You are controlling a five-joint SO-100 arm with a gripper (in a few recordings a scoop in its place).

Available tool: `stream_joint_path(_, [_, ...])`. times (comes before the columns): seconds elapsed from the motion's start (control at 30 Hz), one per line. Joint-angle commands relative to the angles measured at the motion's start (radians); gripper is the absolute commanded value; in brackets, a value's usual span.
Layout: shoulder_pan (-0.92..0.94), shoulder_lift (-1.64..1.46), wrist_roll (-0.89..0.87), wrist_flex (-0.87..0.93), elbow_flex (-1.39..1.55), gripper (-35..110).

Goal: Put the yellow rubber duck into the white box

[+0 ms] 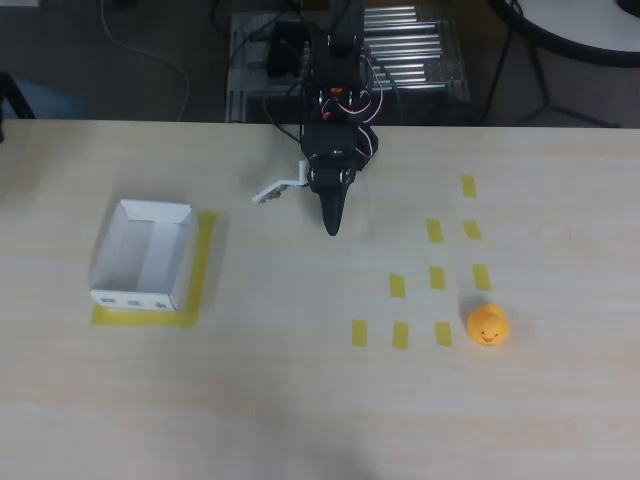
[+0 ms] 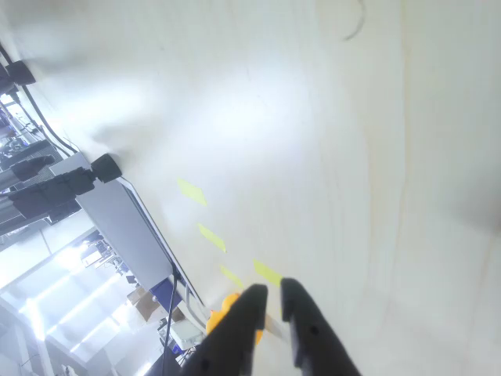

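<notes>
In the overhead view we see the pincer (image 1: 331, 222) hanging over the pale wooden tabletop (image 1: 300, 400), its black fingers drawn together to a narrow point that aims toward the lower edge of the picture. In the wrist view the two dark fingertips (image 2: 270, 301) stand close side by side with only a thin slit between them, and nothing is gripped in that slit, so we read the pincer (image 2: 272, 298) as nearly closed and empty. A small white plate (image 1: 277, 189) juts from the arm just to the picture's left of the pincer.

The yellow rubber duck (image 1: 488, 325) sits on the tabletop well apart from the pincer, down and to the picture's right of it in the overhead view, upright with its dark face marks showing. In the wrist view we catch an orange-yellow patch of the duck (image 2: 223, 313) just beside the left fingertip, partly hidden by it.

Between pincer and duck lies a scatter of short yellow tape strips (image 1: 437, 278), flat on the wood; the duck rests just beside the strip nearest it.

The white box (image 1: 145, 255) stands far off on the pincer's other side, toward the picture's left, open-topped, with small marks along its near outer wall. It sits on a yellow tape outline (image 1: 200, 270) that shows along its right and lower sides.
</notes>
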State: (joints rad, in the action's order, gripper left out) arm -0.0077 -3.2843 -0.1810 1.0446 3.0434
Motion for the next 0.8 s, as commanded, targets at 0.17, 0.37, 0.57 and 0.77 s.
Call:
stream_joint_path(0.17, [-0.038, -0.052, 0.029, -0.029, 0.017, 0])
stream_joint_path(0.37, [-0.038, -0.052, 0.029, -0.029, 0.017, 0])
stream_joint_path(0.57, [-0.038, -0.021, 0.087, -0.084, 0.000, 0])
stream_joint_path(0.77, [-0.009, 0.469, 0.285, -0.086, -0.528, 6])
